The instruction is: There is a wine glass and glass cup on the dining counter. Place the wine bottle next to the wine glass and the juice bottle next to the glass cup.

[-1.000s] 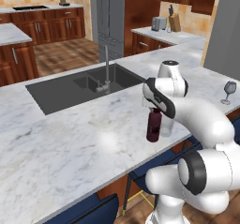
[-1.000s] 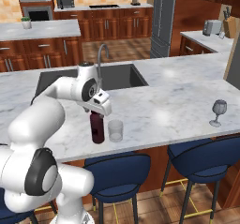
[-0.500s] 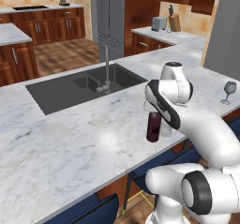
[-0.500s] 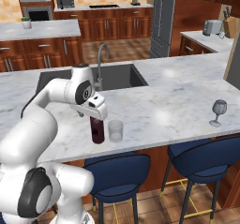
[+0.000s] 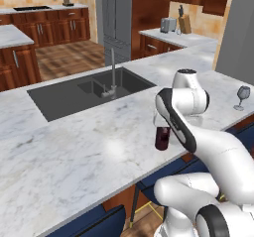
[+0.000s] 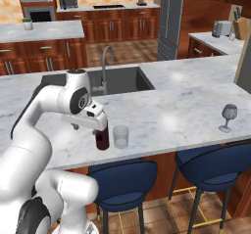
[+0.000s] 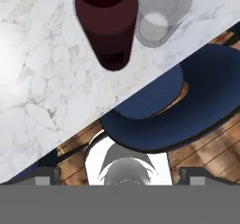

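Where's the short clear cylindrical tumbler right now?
The short clear cylindrical tumbler stands near the marble counter's front edge in the right base view, right beside the dark red bottle, above a blue stool.

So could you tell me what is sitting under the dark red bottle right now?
The dark red bottle stands upright on the marble dining counter, close beside the glass cup. The gripper covers its top; its base hides the marble beneath.

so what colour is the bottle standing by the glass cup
Dark red, almost maroon; the bottle shows best in the hand view, beside the clear glass cup.
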Available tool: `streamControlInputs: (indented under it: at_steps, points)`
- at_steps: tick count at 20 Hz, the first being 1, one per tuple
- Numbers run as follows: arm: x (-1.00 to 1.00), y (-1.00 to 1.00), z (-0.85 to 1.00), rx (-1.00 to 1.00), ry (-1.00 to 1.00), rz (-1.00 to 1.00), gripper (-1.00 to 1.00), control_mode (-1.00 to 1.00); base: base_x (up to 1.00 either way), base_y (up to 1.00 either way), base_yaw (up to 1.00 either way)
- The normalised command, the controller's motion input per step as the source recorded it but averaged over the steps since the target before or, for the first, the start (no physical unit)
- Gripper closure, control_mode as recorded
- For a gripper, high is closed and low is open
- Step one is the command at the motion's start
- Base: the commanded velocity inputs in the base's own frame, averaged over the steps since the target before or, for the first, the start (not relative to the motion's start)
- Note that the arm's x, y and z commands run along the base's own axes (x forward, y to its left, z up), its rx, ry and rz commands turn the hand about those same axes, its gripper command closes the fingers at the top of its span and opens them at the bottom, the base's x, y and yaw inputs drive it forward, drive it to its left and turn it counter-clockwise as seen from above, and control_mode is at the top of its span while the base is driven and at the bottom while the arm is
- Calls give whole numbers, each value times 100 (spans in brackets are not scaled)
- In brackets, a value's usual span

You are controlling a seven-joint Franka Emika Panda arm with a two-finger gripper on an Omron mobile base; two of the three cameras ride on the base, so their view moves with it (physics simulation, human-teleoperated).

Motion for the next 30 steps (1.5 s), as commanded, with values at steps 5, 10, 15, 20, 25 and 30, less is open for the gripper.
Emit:
streamControlInputs:
  at_steps: [5,10,15,20,25,30]
  points:
    - [-40,4,1,4,1,19,-100,-100,0,0,0]
    - [-18,6,2,4,1,10,-100,-100,0,0,0]
    - [-1,3,0,0,0,1,-100,-100,0,0,0]
    - [0,0,0,0,0,0,-100,-100,0,0,0]
    - [0,0,0,0,0,0,-100,-100,0,0,0]
    - [0,0,0,0,0,0,-100,100,-30,0,-3]
